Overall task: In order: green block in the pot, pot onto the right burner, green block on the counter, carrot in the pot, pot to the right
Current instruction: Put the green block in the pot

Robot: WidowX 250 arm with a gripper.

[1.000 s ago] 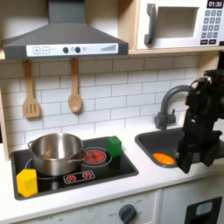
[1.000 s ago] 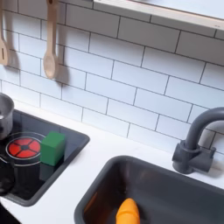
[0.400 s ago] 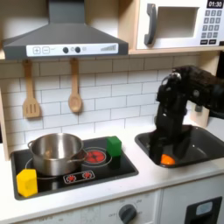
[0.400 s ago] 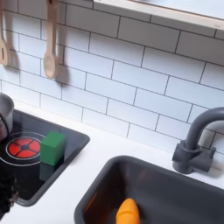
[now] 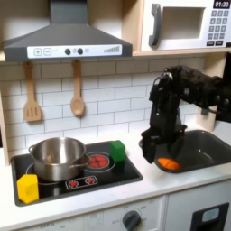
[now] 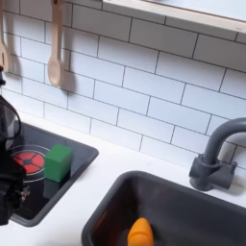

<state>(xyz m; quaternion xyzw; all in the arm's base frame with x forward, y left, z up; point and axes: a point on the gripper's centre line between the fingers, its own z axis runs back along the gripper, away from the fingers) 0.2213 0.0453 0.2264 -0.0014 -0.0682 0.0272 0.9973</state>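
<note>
We are hovering our black gripper (image 5: 155, 147), jaw state unclear, beside the small orange carrot (image 5: 168, 163) lying in the dark grey sink (image 5: 209, 144).

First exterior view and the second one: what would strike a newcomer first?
The black arm, its pincer hanging over the counter between stovetop and sink. Next, the shiny pot on the stovetop's left in the first exterior view, the green block at its right edge, and the carrot in the sink.
</note>
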